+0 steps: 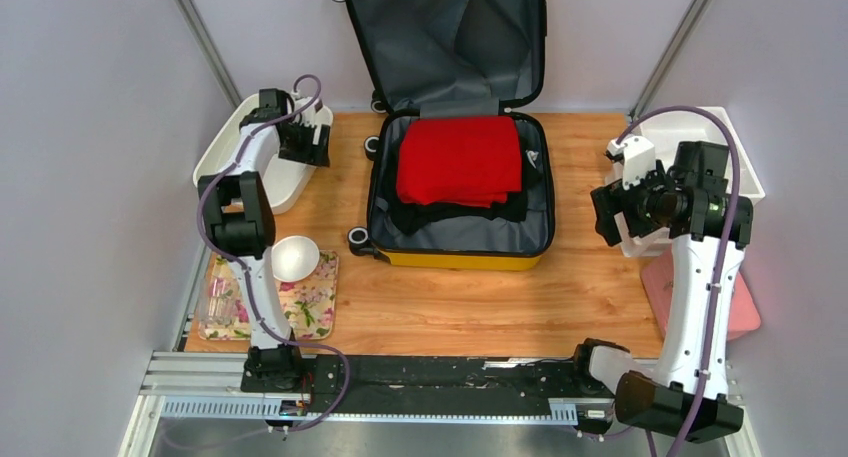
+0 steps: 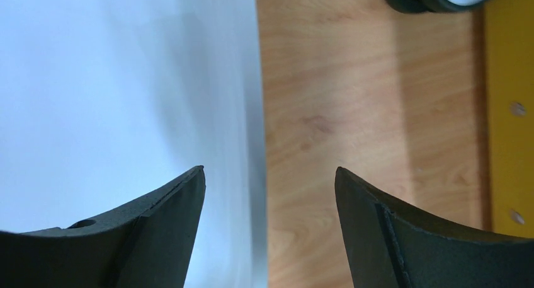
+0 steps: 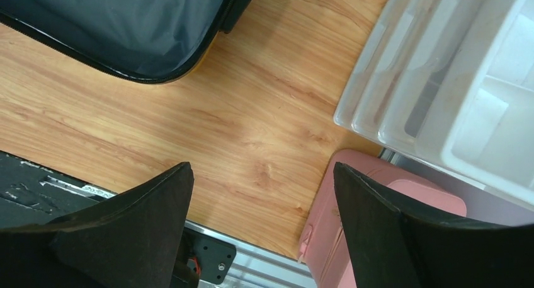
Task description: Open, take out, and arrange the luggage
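Table [image 1: 450,307]: wood-grain top. Its near edge is hidden from me under the black rail and the arm bases.
Luggage [image 1: 462,260]: yellow suitcase at the middle-back of the table, lying open with the lid standing up at the rear. The overhead frame cuts off the top of the lid. I see only grey lining and a strip of yellow shell; the outer faces are turned away from me.
Right bin [image 1: 735,142]: clear tub at the right edge, partly behind the right arm.
Left bin [image 1: 215,147]: white tub at back-left, largely masked by the left arm.
Pink case [image 1: 745,312]: right edge, just beside the clear tub, half behind the arm.
Red clothing [image 1: 460,159]: folded, on top in the lower shell.
Black clothing [image 1: 455,215]: under the red; I can't count the pieces.
Floral mat [image 1: 310,307]: front-left, with a white bowl [image 1: 295,257] on it. A clear item next to the bowl is too faint to identify.
Left gripper [image 2: 269,169]: fingers spread, holding nothing, over the white tub's edge.
Right gripper [image 3: 261,165]: fingers spread, holding nothing, above bare table between luggage and pink case.
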Robot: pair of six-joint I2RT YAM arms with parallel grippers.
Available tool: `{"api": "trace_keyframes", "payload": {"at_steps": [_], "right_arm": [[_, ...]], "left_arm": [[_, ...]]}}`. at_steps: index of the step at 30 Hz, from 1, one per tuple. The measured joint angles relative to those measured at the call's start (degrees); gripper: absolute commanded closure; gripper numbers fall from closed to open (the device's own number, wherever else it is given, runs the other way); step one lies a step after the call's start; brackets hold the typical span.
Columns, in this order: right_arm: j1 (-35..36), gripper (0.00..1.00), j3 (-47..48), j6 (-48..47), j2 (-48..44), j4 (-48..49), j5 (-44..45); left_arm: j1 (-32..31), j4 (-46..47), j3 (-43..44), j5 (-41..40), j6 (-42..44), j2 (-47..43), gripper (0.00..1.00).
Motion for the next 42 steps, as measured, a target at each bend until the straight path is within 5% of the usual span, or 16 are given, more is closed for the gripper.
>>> {"api": "trace_keyframes", "payload": {"at_steps": [3, 4, 6, 7, 9, 13, 22, 36, 42], "right_arm": [[2.1, 0.13, 1.1, 2.1, 1.5, -0.6, 1.9], [2.8, 0.13, 2.1, 2.8, 2.3, -0.7, 2.5], [4.0, 0.13, 4.8, 3.9, 4.3, -1.0, 3.4], [4.5, 0.13, 6.2, 4.5, 5.3, -0.9, 3.8], [5.2, 0.13, 8.9, 5.3, 7.0, -0.9, 4.3], [5.8, 0.14, 13.3, 6.6, 9.8, -0.8, 4.0], [8.2, 0.14, 12.0, 10.6, 11.1, -0.9, -2.2], [13.6, 0.15, 10.9, 14.6, 13.7, -0.5, -5.9], [17.0, 0.15, 11.9, 16.8, 16.8, 0.0, -5.2]], "left_arm": [[0.0, 0.3, 4.0, -1.5, 1.6, 5.5, 0.32], [0.0, 0.4, 4.5, -1.8, 1.9, 6.5, 0.48], [0.0, 0.2, 4.5, -2.0, 3.1, 7.7, 0.65], [0.0, 0.0, 4.3, -2.1, 4.1, 7.9, 0.85], [0.0, 0.2, 3.1, -1.7, 6.0, 7.6, 0.99], [-0.1, 0.8, -4.5, -1.2, 12.0, 1.0, 1.0], [1.4, -10.1, -25.3, 4.9, 42.2, -22.1, 1.0], [10.6, -31.3, -21.7, 15.6, 88.4, -22.5, 1.0], [10.4, -32.7, -21.7, 16.9, 94.7, -20.6, 0.82]]}}
